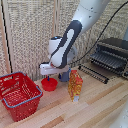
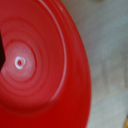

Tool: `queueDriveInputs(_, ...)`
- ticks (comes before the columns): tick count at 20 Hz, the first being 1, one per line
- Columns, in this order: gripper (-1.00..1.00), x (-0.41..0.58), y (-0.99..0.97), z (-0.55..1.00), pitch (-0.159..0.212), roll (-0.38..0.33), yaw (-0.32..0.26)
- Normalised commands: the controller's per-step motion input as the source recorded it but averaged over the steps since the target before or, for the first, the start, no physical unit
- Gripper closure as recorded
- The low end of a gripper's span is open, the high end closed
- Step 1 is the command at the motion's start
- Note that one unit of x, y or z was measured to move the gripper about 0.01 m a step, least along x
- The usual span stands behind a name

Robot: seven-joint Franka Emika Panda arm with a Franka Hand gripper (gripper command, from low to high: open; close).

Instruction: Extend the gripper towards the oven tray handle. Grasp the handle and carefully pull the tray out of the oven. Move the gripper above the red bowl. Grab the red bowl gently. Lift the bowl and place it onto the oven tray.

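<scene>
On the wooden table (image 1: 100,107), near its middle in the exterior view, the red bowl (image 1: 49,83) stands directly under the gripper (image 1: 49,75). The white housing sits low over the bowl and the fingers reach down to its rim; they are spread. The white arm (image 1: 67,42) slopes down from the upper right of the exterior view to that spot.

Wrist view: the bowl (image 2: 40,65) fills most of the picture, seen from close above, blurred, with concentric rings and a small pale spot at its centre. A dark shape cuts in at one edge; it is too blurred to identify. Pale table surface (image 2: 107,60) shows beside the bowl.

The oven (image 1: 112,55) stands at the exterior view's right, well apart from the bowl. Its tray (image 1: 106,60) projects forward out of the opening, and the tray handle (image 1: 92,73) runs as a dark bar along the front.

An orange carton (image 1: 75,85) stands upright just beside the bowl, on the oven side. A red basket (image 1: 20,95) sits at the exterior view's left, apart from the bowl
</scene>
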Motion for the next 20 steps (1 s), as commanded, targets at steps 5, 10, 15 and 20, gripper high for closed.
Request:
queueDriveInputs(5, 1.00, 0.082, 0.07, -0.06, -0.027, 0.012, 0.000)
queueDriveInputs(10, 1.00, 0.011, 0.08, -0.01, -0.030, 0.000, 0.000)
queueDriveInputs(15, 1.00, 0.000, 0.06, 0.00, -0.003, 0.000, 0.010)
queueDriveInputs(20, 1.00, 0.000, 0.01, 0.00, -0.003, 0.000, 0.031)
